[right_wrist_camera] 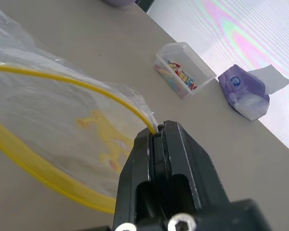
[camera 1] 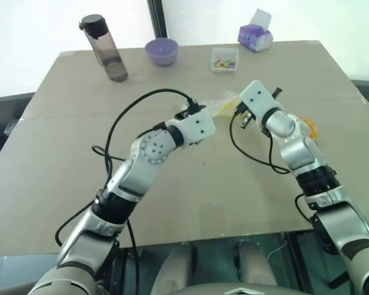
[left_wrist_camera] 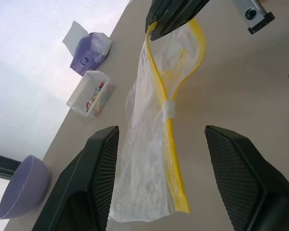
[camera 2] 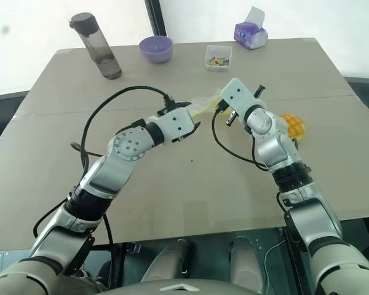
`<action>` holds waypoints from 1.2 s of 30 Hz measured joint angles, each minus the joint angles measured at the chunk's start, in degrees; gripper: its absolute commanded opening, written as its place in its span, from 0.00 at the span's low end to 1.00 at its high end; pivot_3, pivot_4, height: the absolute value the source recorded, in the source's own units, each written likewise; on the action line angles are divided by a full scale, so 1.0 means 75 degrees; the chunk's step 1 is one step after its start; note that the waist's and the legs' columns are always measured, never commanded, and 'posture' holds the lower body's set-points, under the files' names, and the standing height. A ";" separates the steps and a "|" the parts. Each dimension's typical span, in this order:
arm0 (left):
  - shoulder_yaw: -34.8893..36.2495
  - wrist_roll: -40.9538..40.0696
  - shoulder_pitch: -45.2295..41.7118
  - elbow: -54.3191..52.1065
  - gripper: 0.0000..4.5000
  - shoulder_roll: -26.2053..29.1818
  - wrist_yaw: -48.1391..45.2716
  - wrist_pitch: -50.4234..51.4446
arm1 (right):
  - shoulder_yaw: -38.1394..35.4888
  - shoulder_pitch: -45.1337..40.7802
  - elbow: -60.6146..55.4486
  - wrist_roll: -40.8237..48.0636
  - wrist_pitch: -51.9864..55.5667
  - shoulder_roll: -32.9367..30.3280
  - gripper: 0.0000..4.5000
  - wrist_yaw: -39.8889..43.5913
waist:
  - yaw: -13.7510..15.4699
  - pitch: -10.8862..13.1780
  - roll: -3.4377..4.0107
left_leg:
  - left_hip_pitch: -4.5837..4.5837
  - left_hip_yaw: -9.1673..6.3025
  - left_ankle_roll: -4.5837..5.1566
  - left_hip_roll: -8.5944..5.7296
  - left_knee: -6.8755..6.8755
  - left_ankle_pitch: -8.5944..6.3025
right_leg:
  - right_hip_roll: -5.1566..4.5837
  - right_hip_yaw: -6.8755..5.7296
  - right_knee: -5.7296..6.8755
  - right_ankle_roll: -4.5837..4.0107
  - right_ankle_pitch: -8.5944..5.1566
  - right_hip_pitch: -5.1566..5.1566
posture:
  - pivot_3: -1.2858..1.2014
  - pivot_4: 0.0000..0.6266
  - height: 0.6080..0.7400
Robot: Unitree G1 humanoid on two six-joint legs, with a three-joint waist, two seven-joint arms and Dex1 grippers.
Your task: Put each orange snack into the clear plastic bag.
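The right gripper (right_wrist_camera: 156, 137) is clenched on the yellow strip of the crinkly clear plastic bag (left_wrist_camera: 149, 144), holding it up mid-counter so the released left gripper (left_wrist_camera: 159, 178) can straddle its mouth, while the round orange-yellow bun (camera 2: 293, 125) waits at right.

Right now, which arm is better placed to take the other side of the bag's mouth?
Left. Its claw is open with the clear plastic bag hanging between its fingers, while the right claw is shut on the yellow rim.
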 measured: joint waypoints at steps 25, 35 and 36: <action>0.0124 0.0509 0.0424 0.0309 0.00 -0.0086 0.0247 -0.0688 | -0.0012 0.0620 -0.0941 0.0191 -0.0071 -0.0513 0.61 0.0675 | 0.0019 -0.0001 0.0000 | 0.0000 -0.0001 0.0000 -0.0001 0.0010 0.0000 | -0.0001 0.0000 0.0010 0.0000 0.0000 0.0001 | 0.52 0.24 0.99; 0.0532 0.0414 0.0607 0.0417 0.00 -0.0441 0.0375 -0.0801 | -0.0746 0.1284 -0.2632 0.0706 0.0565 -0.0991 0.10 0.1090 | 0.0016 -0.0001 0.0000 | 0.0002 0.0000 0.0000 -0.0001 0.0017 0.0000 | -0.0001 0.0000 0.0017 0.0000 0.0000 0.0004 | 0.52 0.24 0.99; 0.0537 0.0399 0.0609 0.0417 0.00 -0.0463 0.0373 -0.0801 | -0.0742 0.1313 -0.2648 0.0728 0.0595 -0.0981 0.00 0.1093 | 0.0013 -0.0001 0.0000 | 0.0002 0.0000 0.0000 0.0000 0.0017 0.0000 | 0.0000 0.0000 0.0019 0.0000 0.0000 0.0003 | 0.52 0.24 0.99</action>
